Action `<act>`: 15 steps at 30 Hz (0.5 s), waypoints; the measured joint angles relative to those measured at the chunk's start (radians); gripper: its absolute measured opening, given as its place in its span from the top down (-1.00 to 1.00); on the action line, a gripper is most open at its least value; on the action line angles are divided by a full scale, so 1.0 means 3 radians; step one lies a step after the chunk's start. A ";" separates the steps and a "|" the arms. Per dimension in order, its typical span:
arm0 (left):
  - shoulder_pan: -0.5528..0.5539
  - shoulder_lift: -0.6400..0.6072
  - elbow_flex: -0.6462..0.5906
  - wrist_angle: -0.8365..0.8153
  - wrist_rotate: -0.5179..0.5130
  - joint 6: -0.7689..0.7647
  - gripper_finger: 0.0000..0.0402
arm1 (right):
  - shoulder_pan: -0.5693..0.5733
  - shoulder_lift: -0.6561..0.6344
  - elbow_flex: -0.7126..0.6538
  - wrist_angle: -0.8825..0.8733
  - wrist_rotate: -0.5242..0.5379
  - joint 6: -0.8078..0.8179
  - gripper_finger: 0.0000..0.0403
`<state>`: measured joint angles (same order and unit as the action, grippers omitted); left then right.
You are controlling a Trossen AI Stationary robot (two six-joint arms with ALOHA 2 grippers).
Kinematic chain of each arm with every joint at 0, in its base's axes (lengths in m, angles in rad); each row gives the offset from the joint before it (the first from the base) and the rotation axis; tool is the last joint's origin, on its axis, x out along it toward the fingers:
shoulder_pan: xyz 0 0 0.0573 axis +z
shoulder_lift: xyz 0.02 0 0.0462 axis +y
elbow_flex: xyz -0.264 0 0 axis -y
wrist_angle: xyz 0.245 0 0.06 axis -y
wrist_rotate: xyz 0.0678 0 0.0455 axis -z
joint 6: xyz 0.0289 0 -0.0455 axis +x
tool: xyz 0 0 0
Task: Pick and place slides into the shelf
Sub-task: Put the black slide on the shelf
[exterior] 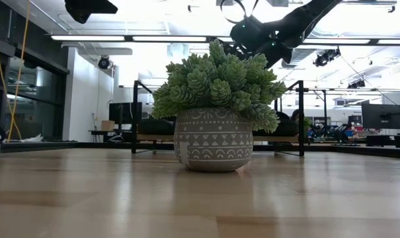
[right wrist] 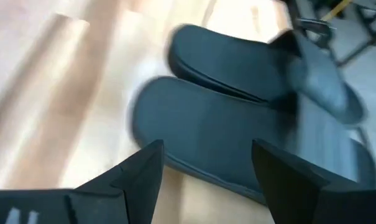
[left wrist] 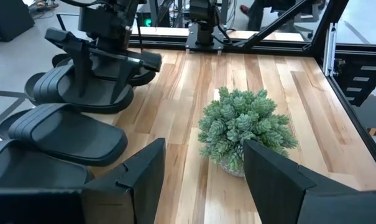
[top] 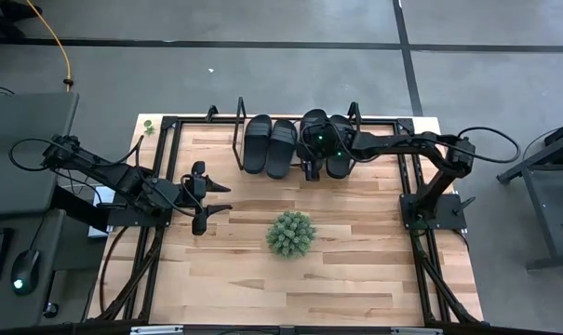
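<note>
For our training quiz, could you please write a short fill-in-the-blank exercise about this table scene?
1. The number of slides on the shelf is ____.
2. The right hand hovers with its fingers ____ at the near edge of the right-hand pair.
3. The left hand, open and empty, waits on the side of the plant opposite the ____ arm.

Missing words: four; open; right
</note>
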<state>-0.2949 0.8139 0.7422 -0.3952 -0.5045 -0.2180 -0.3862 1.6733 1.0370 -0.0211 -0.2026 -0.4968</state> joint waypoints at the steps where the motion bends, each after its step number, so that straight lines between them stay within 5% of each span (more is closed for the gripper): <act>1: 0.0000 0.0000 0.0000 0.0000 0.0000 0.0000 0.02 | 0.0001 0.0000 0.0000 -0.0011 -0.0090 0.0024 -0.16; 9: -0.0001 0.0000 0.0000 0.0001 0.0000 0.0000 0.02 | 0.0017 0.0021 0.0000 -0.0093 -0.0677 0.0343 -0.16; 15: -0.0001 0.0000 0.0000 0.0008 0.0000 0.0000 0.02 | 0.0160 0.0164 0.0003 -0.0031 -0.0727 0.0408 -0.16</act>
<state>-0.2951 0.8139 0.7422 -0.3928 -0.5045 -0.2180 -0.3384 1.7225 1.0378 -0.0303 -0.4207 -0.3744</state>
